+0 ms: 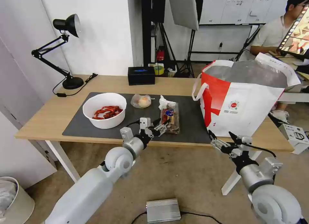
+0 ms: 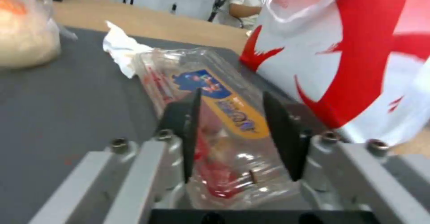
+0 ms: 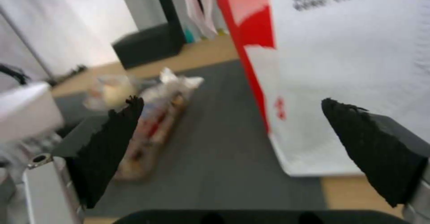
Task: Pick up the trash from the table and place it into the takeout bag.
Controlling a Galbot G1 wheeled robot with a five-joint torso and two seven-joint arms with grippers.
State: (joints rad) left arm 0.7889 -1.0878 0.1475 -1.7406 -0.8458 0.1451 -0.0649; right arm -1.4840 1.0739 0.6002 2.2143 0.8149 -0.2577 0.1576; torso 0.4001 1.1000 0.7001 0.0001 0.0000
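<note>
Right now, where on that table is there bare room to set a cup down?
Bare wood lies between the desk lamp and the black box, and left of the dark grey mat. The mat strip between the plastic tray and the takeout bag is free. It is crowded around the tray, where tissue, food bag and the closing left gripper gather.

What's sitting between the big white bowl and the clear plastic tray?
In the head view, a small clear bag of yellowish food lies on the dark grey mat between the white round bowl and the clear plastic tray.
</note>
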